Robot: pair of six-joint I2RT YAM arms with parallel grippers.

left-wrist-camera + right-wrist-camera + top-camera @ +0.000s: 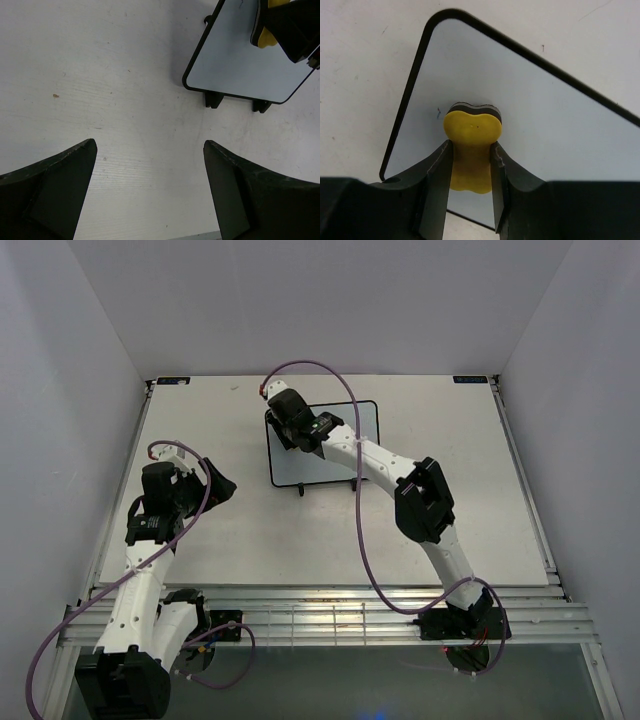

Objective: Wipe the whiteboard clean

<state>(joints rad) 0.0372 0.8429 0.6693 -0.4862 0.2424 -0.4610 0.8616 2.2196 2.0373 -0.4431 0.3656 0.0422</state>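
Note:
The whiteboard (352, 430) lies at the table's middle back, white with a thin black rim; it also shows in the left wrist view (235, 60) and the right wrist view (545, 110). Its surface looks blank except a tiny blue mark (438, 113). My right gripper (471, 150) is shut on a yellow eraser (472, 135) with a dark felt underside and holds it against the board's left part (300, 430). The eraser also shows in the left wrist view (266, 36). My left gripper (150, 175) is open and empty over bare table left of the board (215, 485).
Black stand feet (214, 99) stick out under the board's near edge. The white table (466, 516) is walled on three sides. A metal rail (330, 605) runs along the near edge. A purple cable (360, 540) loops over the table from the right arm.

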